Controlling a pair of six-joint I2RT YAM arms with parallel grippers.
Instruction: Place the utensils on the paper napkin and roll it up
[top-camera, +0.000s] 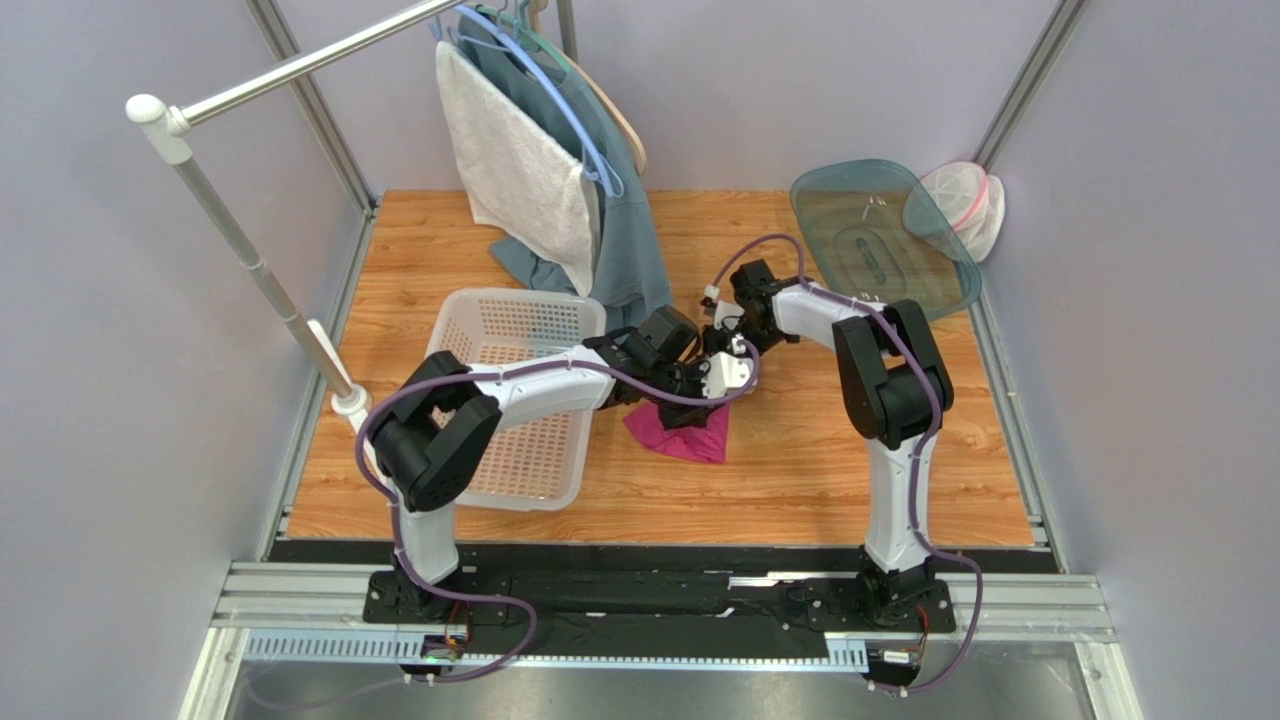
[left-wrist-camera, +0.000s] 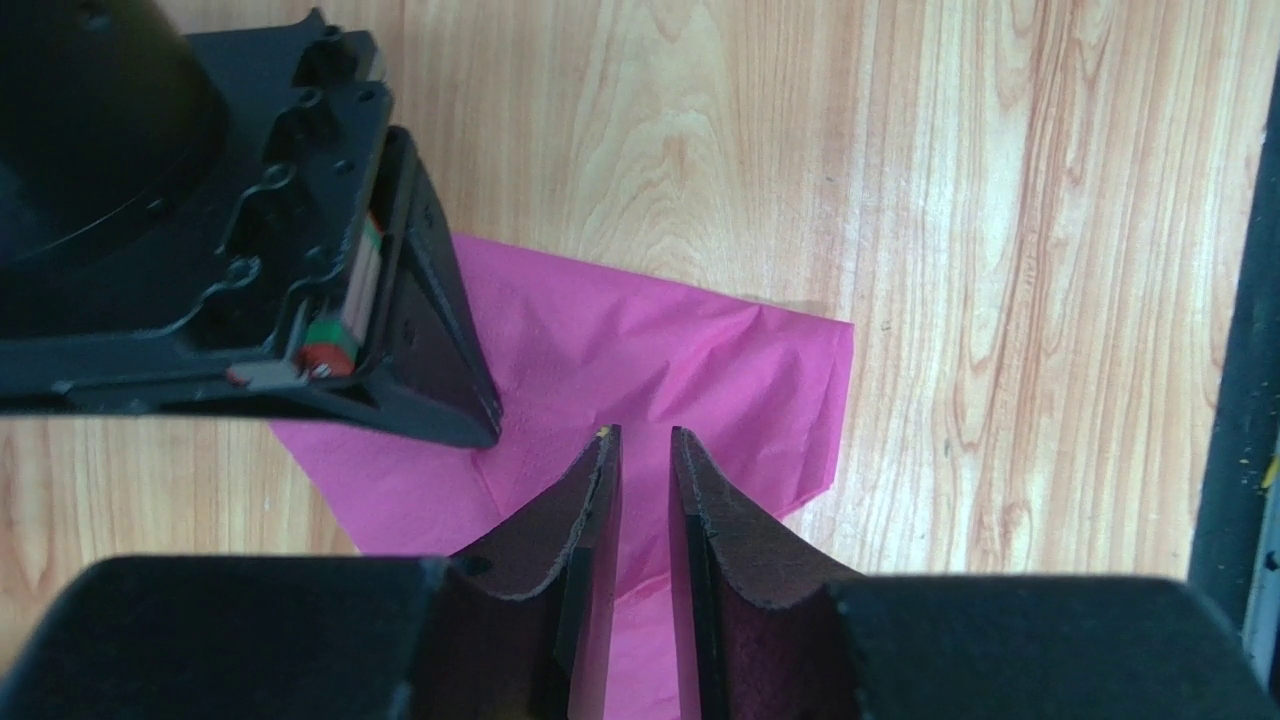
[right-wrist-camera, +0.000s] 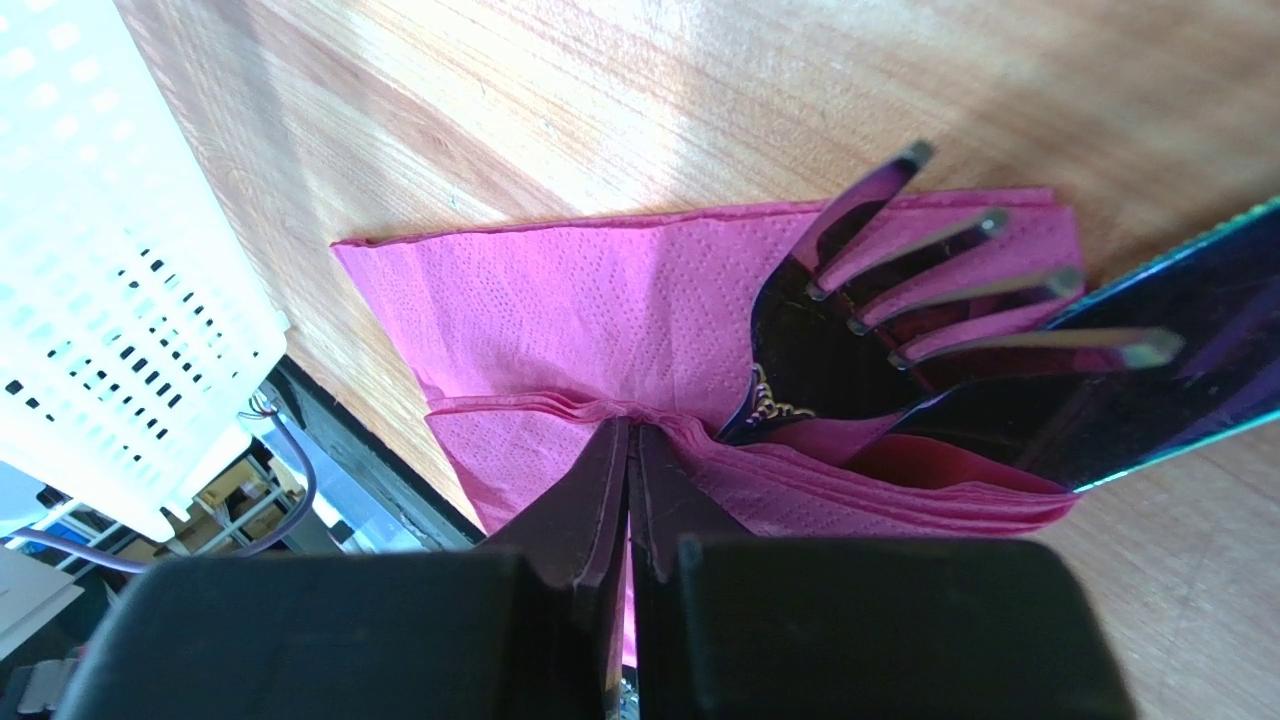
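The right gripper is squeezed tight on a fold of the paper napkin; the pink paper bunches up right at its fingertips. Just past the tips, a bit to one side, the purple fork lies on the napkin with its prongs pointing away from the gripper. Another dark purple flat piece lies beside the fork, farther out on that side; I cannot tell what kind it is. On the other side of this gripper, a little way off the napkin, is the white basket.

The left gripper hangs over the same napkin, close to the right one; its two fingers are almost together with a thin slit between them. Pink paper shows in the slit, and I cannot tell if they pinch it. The black body of the right gripper fills the space ahead of it and to one side, blocking that part of the napkin.

Farther out past both grippers, at the back of the wooden table, a grey-white towel and a teal cloth hang from hangers.
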